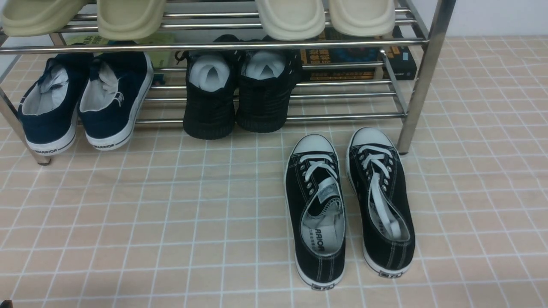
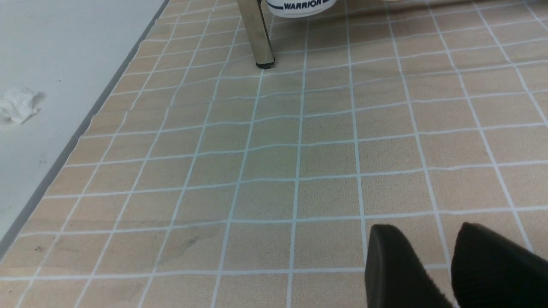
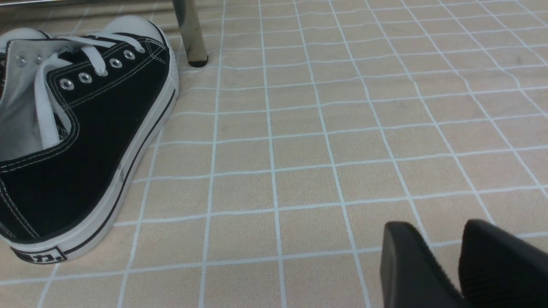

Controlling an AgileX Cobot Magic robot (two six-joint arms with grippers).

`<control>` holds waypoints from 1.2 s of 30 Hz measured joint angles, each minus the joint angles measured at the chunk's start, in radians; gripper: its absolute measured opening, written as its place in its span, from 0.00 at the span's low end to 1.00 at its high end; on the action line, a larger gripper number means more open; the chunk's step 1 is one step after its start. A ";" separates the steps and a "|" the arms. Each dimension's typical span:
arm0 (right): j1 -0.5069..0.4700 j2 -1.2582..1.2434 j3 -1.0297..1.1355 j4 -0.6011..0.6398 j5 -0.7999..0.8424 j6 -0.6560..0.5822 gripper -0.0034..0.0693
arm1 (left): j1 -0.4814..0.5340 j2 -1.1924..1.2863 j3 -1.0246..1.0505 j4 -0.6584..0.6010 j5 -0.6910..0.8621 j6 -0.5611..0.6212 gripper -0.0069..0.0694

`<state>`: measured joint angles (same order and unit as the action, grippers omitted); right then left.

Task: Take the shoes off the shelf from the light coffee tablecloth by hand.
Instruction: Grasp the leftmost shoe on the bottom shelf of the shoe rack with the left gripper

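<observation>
The navy blue shoes (image 1: 81, 105) sit side by side at the left end of the shelf's lower tier, heels toward me, with "WARRIOR" on the white soles. The chrome shelf (image 1: 274, 42) stands on the light coffee tablecloth (image 1: 171, 222). In the left wrist view one navy heel (image 2: 299, 6) shows beside a shelf leg (image 2: 257, 34). My left gripper (image 2: 426, 231) hovers low over bare cloth, well short of that leg, part open and empty. My right gripper (image 3: 436, 226) is part open and empty over bare cloth. Neither gripper shows in the front view.
Black lace-up sneakers (image 1: 346, 205) lie on the cloth in front of the shelf's right leg (image 1: 421, 77); one sneaker (image 3: 85, 141) lies near my right gripper. An all-black pair (image 1: 237, 98) sits mid-shelf, beige slippers (image 1: 291, 17) above, books (image 1: 355, 60) behind. A crumpled tissue (image 2: 17, 105) lies beyond the cloth's edge.
</observation>
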<state>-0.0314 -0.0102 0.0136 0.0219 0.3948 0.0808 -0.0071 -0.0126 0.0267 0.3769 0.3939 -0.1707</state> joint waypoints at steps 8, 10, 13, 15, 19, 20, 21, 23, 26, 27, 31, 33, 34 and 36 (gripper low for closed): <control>0.000 0.000 0.000 0.000 0.000 0.000 0.35 | 0.000 0.000 0.000 -0.051 -0.024 -0.050 0.41; 0.000 0.000 0.000 0.000 0.000 0.000 0.35 | 0.000 0.000 0.003 -0.142 -0.075 -0.137 0.41; 0.000 0.000 0.000 0.000 0.000 0.000 0.35 | 0.000 0.000 0.003 -0.334 -0.177 -0.327 0.41; 0.000 0.000 0.000 0.000 0.000 0.000 0.36 | 0.000 0.000 0.003 -0.466 -0.237 -0.465 0.41; 0.000 0.000 0.000 0.000 0.000 0.000 0.36 | 0.000 0.000 0.003 -0.636 -0.299 -0.635 0.41; 0.000 0.000 0.000 0.000 0.000 0.000 0.36 | 0.000 0.000 0.003 -0.664 -0.307 -0.664 0.41; 0.000 0.000 0.000 0.000 0.000 0.000 0.37 | 0.000 0.000 0.003 -0.680 -0.310 -0.683 0.41; 0.000 0.000 0.000 0.000 0.000 0.000 0.37 | 0.000 0.000 0.003 -0.703 -0.314 -0.697 0.41; 0.000 0.000 0.000 0.000 0.000 0.000 0.37 | 0.000 0.000 0.003 -0.719 -0.333 -0.704 0.41; 0.000 0.000 0.000 0.000 0.000 0.000 0.37 | 0.000 0.000 0.003 -0.720 -0.345 -0.707 0.41; 0.000 0.000 0.000 0.000 0.000 0.000 0.37 | 0.000 0.000 0.003 -0.723 -0.424 -0.709 0.41; 0.000 0.000 0.000 0.000 0.000 0.000 0.37 | 0.000 0.000 0.003 -0.723 -0.482 -0.705 0.41; 0.000 0.000 0.000 0.000 0.000 0.000 0.37 | 0.000 0.000 0.000 -0.723 -0.493 -0.701 0.41; 0.000 0.000 0.000 0.000 0.000 0.000 0.37 | 0.000 0.000 -0.040 -0.723 -0.497 -0.655 0.38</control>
<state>-0.0314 -0.0102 0.0136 0.0219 0.3948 0.0808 -0.0071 -0.0126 -0.0137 -0.3459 -0.1034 -0.8256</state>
